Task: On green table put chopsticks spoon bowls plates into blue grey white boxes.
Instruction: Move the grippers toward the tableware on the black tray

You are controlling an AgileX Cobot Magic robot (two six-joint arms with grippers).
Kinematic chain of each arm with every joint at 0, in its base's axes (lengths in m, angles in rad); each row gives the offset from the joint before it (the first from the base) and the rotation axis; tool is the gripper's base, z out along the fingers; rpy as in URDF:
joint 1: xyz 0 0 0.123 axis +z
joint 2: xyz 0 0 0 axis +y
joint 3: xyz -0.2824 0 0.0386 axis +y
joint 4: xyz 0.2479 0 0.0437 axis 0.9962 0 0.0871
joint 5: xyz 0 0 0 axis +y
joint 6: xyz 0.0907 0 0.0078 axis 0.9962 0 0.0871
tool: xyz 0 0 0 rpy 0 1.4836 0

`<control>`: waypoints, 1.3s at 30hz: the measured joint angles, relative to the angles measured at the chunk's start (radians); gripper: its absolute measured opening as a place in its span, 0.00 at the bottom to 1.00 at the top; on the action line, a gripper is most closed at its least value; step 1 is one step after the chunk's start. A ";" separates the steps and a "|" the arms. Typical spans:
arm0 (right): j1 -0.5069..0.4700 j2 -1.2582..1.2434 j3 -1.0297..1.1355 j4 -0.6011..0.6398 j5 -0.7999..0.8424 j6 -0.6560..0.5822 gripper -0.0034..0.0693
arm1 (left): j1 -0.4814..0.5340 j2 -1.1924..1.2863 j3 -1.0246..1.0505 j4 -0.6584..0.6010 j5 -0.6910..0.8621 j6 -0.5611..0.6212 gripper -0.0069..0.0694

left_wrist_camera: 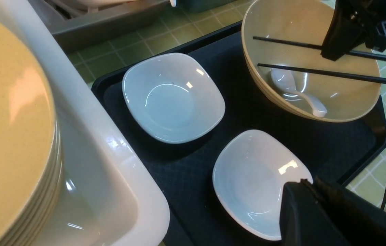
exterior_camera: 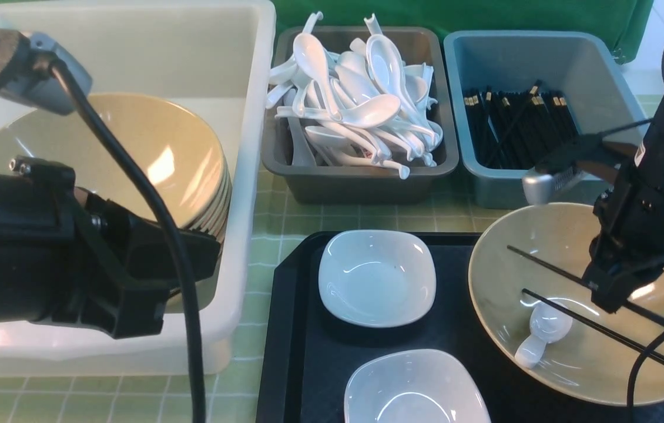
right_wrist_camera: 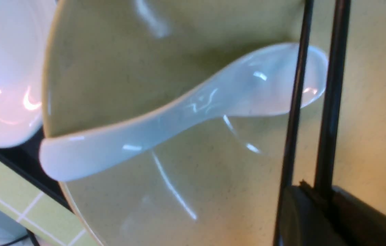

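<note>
A tan bowl stands on the right of a black tray. Two black chopsticks lie across its rim, and a white spoon rests inside. My right gripper is down over the bowl, shut on the farther chopstick. The nearer chopstick runs just outside its fingers. Two white square plates sit on the tray's left half. My left gripper is shut with nothing in it, above the white box.
The white box holds a stack of tan bowls. At the back, a grey box is heaped with white spoons, and a blue box holds black chopsticks. The right arm's cable hangs over the bowl.
</note>
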 joint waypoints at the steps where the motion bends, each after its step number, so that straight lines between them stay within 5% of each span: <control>1: 0.000 0.000 0.014 -0.007 -0.013 0.009 0.13 | 0.000 0.000 0.000 0.000 0.000 0.000 0.09; 15: 0.000 0.039 0.063 -0.048 -0.077 0.094 0.20 | 0.000 0.000 0.000 0.000 0.000 0.001 0.09; 21: 0.000 0.039 0.050 -0.049 -0.077 0.124 0.39 | 0.000 0.000 0.000 0.000 0.000 0.002 0.09; 25: 0.000 0.039 -0.020 -0.049 -0.037 0.149 0.64 | 0.000 0.000 0.000 0.000 0.000 0.004 0.09; 30: 0.000 0.039 -0.033 -0.030 -0.007 0.150 0.83 | 0.000 0.000 0.000 0.000 0.003 0.004 0.09; 39: 0.000 0.039 0.081 -0.024 -0.059 0.142 0.86 | 0.000 0.000 0.000 0.000 0.008 0.015 0.09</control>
